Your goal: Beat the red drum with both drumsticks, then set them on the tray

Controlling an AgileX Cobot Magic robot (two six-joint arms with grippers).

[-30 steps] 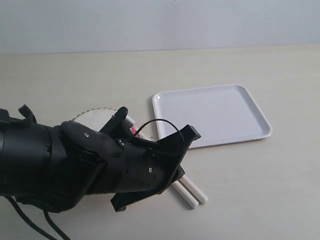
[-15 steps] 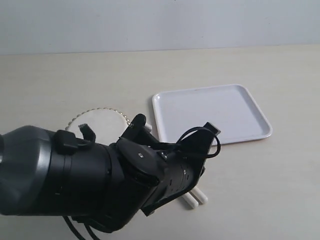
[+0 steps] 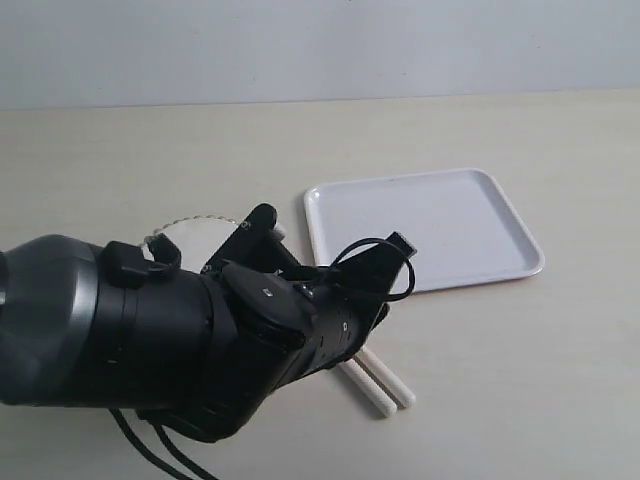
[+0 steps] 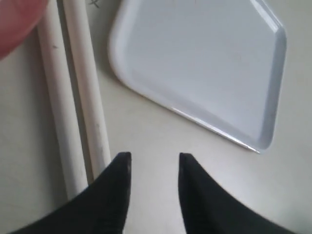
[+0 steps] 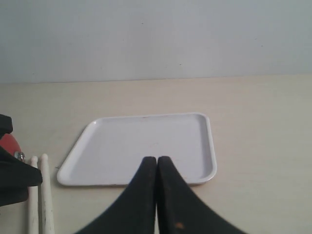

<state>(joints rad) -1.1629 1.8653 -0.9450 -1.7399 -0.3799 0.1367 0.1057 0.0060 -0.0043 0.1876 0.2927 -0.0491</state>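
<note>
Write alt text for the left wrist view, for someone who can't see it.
The black left pincer hangs open and empty above a pale tabletop, beside two slim cream wooden drumsticks lying side by side. A flat white rectangular plastic tray lies next to the sticks; a blurred red drum edge shows in one corner.

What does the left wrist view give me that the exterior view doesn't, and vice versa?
Left wrist only: the left tool, open and empty, beside the sticks. Exterior only: the skin of the drum, the whole tray, the left arm blocking the middle. Both: two sticks lying side by side on the table, off the empty tray.
</note>
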